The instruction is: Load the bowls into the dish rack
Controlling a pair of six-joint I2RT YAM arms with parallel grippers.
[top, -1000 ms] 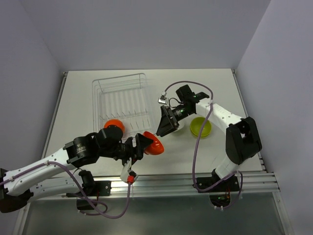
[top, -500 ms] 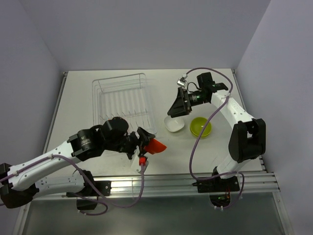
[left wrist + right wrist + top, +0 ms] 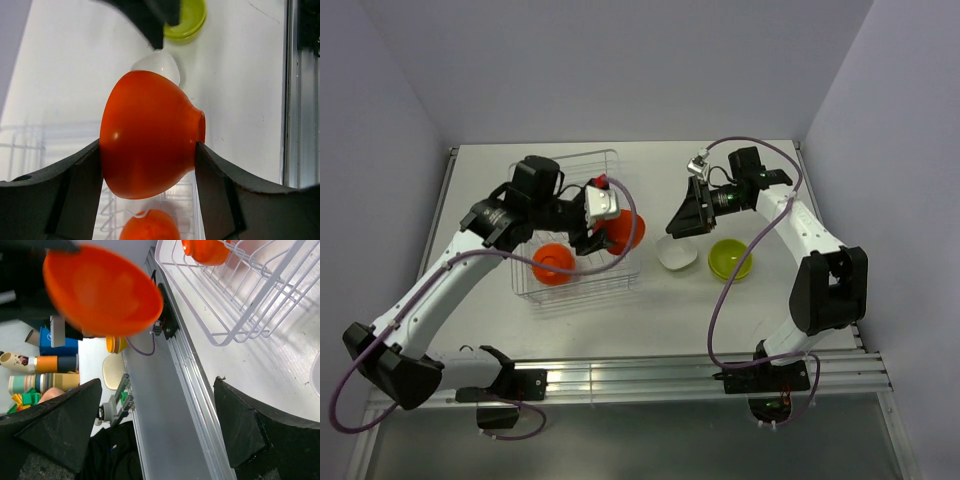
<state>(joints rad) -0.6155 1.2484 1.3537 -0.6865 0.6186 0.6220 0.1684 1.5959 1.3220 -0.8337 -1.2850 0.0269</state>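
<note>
My left gripper (image 3: 612, 232) is shut on an orange-red bowl (image 3: 625, 230) and holds it above the right side of the wire dish rack (image 3: 546, 188). In the left wrist view the bowl (image 3: 150, 134) sits between both fingers. A second orange-red bowl (image 3: 552, 263) lies inside the rack near its front; it also shows in the left wrist view (image 3: 149, 226). A white bowl (image 3: 677, 254) and a lime green bowl (image 3: 731, 259) sit on the table right of the rack. My right gripper (image 3: 682, 222) is open and empty, raised above the white bowl.
The rack's wire corner (image 3: 225, 335) and the table's front metal rail (image 3: 185, 390) show in the right wrist view. Grey walls close in the table on three sides.
My left arm has swung from the table's front up over the rack, carrying the orange-red bowl. My right gripper rose a little higher above the white bowl and has barely moved since.
</note>
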